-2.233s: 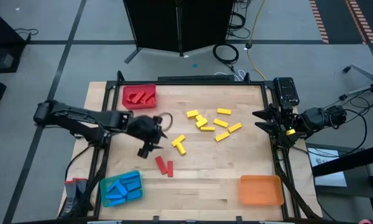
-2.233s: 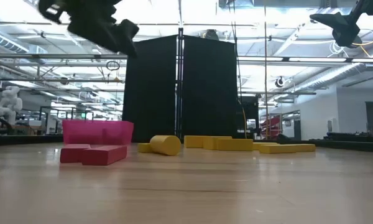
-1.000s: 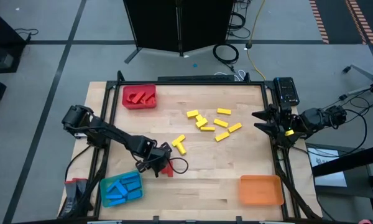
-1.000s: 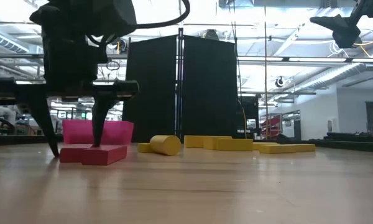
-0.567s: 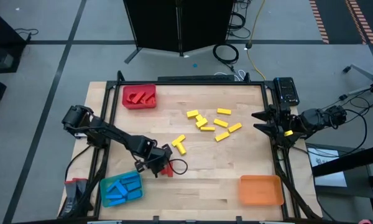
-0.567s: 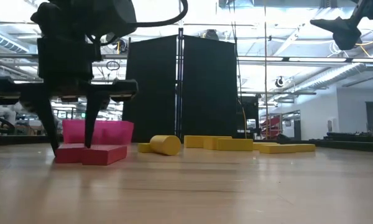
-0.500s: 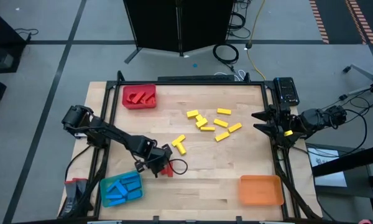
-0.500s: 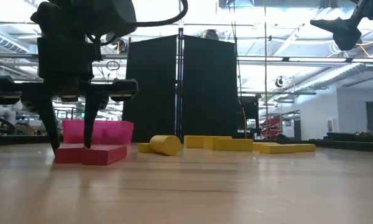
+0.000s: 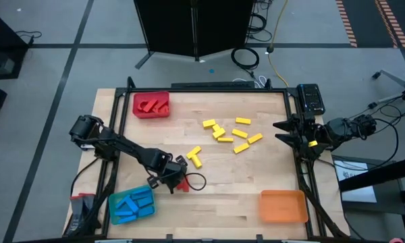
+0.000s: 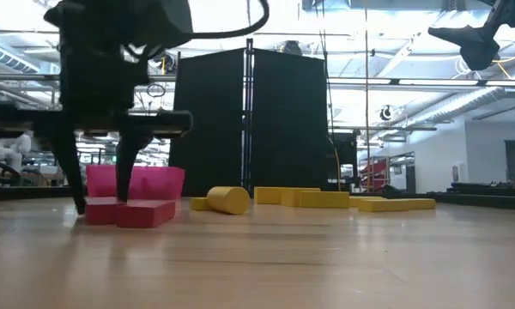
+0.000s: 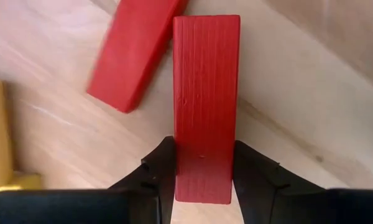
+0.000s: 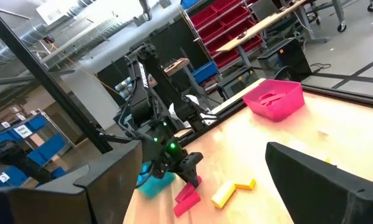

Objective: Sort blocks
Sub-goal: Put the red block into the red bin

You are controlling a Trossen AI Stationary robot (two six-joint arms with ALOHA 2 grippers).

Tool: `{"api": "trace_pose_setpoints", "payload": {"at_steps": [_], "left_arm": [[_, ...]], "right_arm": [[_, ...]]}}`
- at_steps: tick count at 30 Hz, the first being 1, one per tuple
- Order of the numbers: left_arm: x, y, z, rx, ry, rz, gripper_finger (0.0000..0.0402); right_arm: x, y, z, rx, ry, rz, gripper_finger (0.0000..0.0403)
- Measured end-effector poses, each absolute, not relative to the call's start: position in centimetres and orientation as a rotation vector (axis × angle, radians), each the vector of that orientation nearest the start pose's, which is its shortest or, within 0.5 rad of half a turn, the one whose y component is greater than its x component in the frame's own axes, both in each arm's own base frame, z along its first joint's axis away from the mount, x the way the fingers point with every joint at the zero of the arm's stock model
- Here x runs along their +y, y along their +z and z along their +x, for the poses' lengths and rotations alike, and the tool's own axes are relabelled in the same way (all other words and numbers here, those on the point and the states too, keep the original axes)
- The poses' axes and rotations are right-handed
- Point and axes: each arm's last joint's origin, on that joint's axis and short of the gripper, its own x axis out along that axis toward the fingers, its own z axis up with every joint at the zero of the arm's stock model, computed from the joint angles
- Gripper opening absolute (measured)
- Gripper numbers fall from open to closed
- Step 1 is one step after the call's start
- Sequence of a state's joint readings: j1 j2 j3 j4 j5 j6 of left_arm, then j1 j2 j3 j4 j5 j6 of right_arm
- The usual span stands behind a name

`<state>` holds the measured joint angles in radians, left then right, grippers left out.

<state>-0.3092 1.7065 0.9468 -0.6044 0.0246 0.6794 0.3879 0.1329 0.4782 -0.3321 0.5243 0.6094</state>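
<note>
My left gripper (image 9: 175,182) stands over the near left part of the table, fingers pointing down, shut on a red block (image 11: 206,93). A second red block (image 11: 137,53) lies flat right beside it, at a slant. In the low view both red blocks (image 10: 103,210) (image 10: 150,213) rest on the wood. Several yellow blocks (image 9: 229,133) lie scattered mid-table, two more (image 9: 194,156) nearer my left gripper. My right gripper (image 9: 283,131) hangs open and raised at the table's right edge, holding nothing. My left gripper pinches the red block by its two long sides (image 11: 179,158) between its two fingers, close to one end of the block. The fingers (image 10: 124,184) come from above, pointing down, and lie across the block. The block lies flat on the table.
A red tray (image 9: 151,104) with red blocks sits at the far left corner. A blue tray (image 9: 131,204) with blue blocks sits at the near left, close to my left gripper. An orange tray (image 9: 282,206) stands at the near right.
My left gripper has shut: its fingers, which stood wide on either side of the red block, have closed onto the block's long sides. The hand has come down to the block, and the block still lies on the table.
</note>
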Motion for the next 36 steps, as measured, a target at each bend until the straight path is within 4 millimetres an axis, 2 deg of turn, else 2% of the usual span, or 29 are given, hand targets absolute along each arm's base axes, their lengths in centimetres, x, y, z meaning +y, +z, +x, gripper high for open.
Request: {"api": "trace_pose_setpoints", "payload": {"at_steps": [8, 12, 16, 21, 26, 31, 33, 36], "left_arm": [[-9.5, 17.3, 29.7, 1.186, -0.659, 0.681, 0.0127], [-9.2, 18.5, 29.5, 1.189, -0.596, 0.608, 0.0127], [-8.0, 20.6, 29.4, 1.135, -0.438, 0.472, 0.0127], [-5.8, 24.5, 29.3, 0.947, -0.195, 0.35, 0.0127], [-3.5, 28.7, 28.3, 0.731, 0.055, 0.26, 0.0127], [-1.3, 32.0, 26.7, 0.547, 0.322, 0.203, 0.0127], [-0.5, 32.6, 25.8, 0.483, 0.402, 0.169, 0.0127], [0.7, 32.3, 24.2, 0.425, 0.512, 0.098, 0.0127]], "right_arm": [[1.0, 27.9, 6.2, -0.052, -0.129, 0.601, 0.0338], [1.0, 27.9, 6.2, -0.052, -0.129, 0.598, 0.0338], [1.0, 27.9, 6.2, -0.051, -0.129, 0.595, 0.0338], [1.0, 27.9, 6.2, -0.051, -0.131, 0.591, 0.0338], [1.0, 27.9, 6.2, -0.052, -0.133, 0.592, 0.0338], [1.0, 28.0, 6.2, -0.059, -0.13, 0.597, 0.0338], [1.0, 28.0, 6.2, -0.059, -0.13, 0.598, 0.0338], [1.0, 28.0, 6.2, -0.061, -0.13, 0.599, 0.0338]]}}
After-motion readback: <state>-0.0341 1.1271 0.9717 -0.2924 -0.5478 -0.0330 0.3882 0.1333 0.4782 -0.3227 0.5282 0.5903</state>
